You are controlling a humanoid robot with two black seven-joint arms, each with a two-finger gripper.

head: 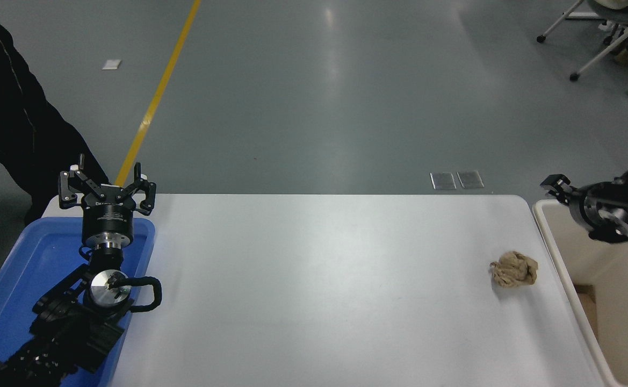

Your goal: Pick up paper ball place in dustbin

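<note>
Table (319, 279), white, is carrying the work; the dustbin (547, 236) is standing at its 3 o'clock edge. Left gripper (107, 185) is sitting parked at 9 o'clock over a blue tray (23, 269), fingers spread and empty. Right gripper (558, 185) is hanging above the bin's far corner; you cannot tell its finger state. Paper ball (513, 269) is lying on the table just beside the bin, untouched. You are judging the approach step: next, bring that gripper toward 7 o'clock, down over the ball.

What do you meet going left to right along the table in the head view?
Blue tray → left hand, parked above the tray's far right corner → bare white table → paper ball → dustbin, with the right hand above its far rim.
</note>
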